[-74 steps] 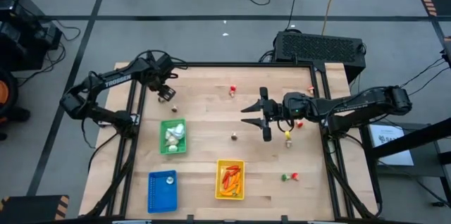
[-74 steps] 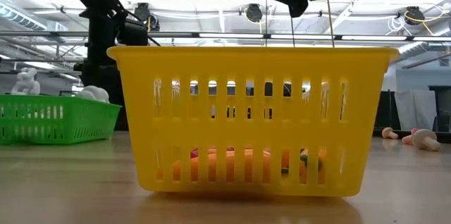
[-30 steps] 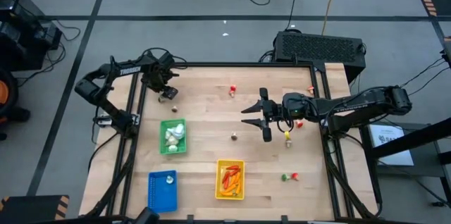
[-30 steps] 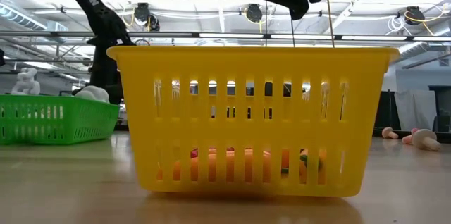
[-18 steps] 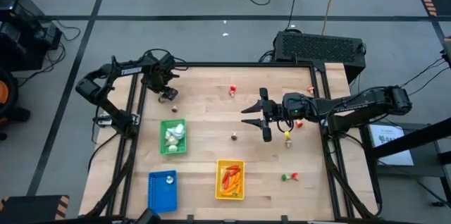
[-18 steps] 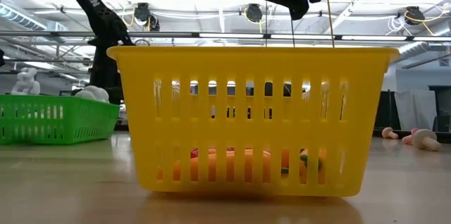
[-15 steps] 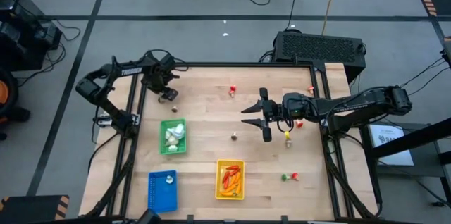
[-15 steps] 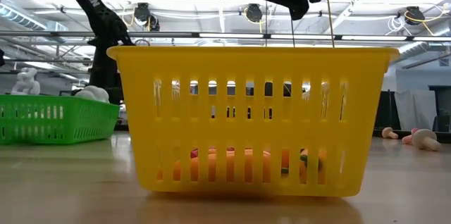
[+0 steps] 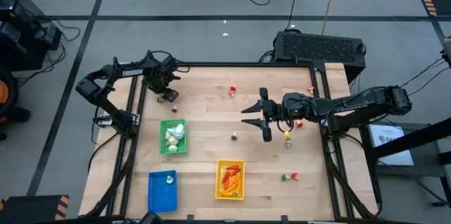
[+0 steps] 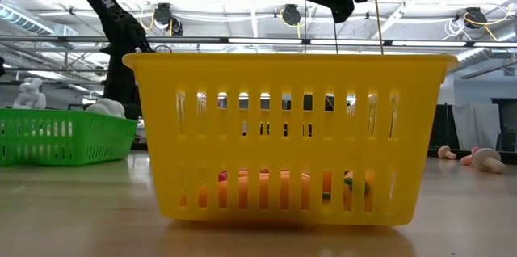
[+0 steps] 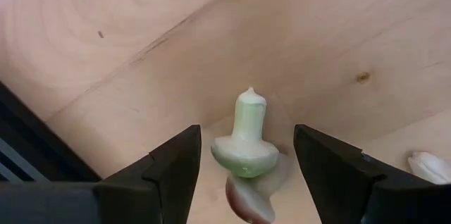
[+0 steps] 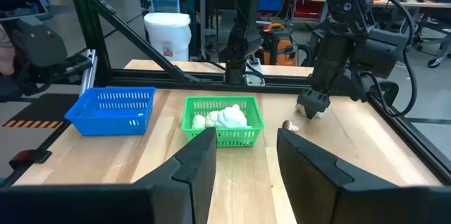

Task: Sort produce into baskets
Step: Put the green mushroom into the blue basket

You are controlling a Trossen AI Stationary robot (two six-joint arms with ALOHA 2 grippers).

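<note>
A small pale-green stemmed piece stands stem-up on the counter near its far left corner, directly between the spread, empty fingers of the left tool, while the right tool hangs mid-counter, parted and empty.

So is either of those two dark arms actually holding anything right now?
No. The left gripper stands open around a small pale-green toy bulb on the wooden table, fingers apart from it. The right gripper is open and empty.
</note>
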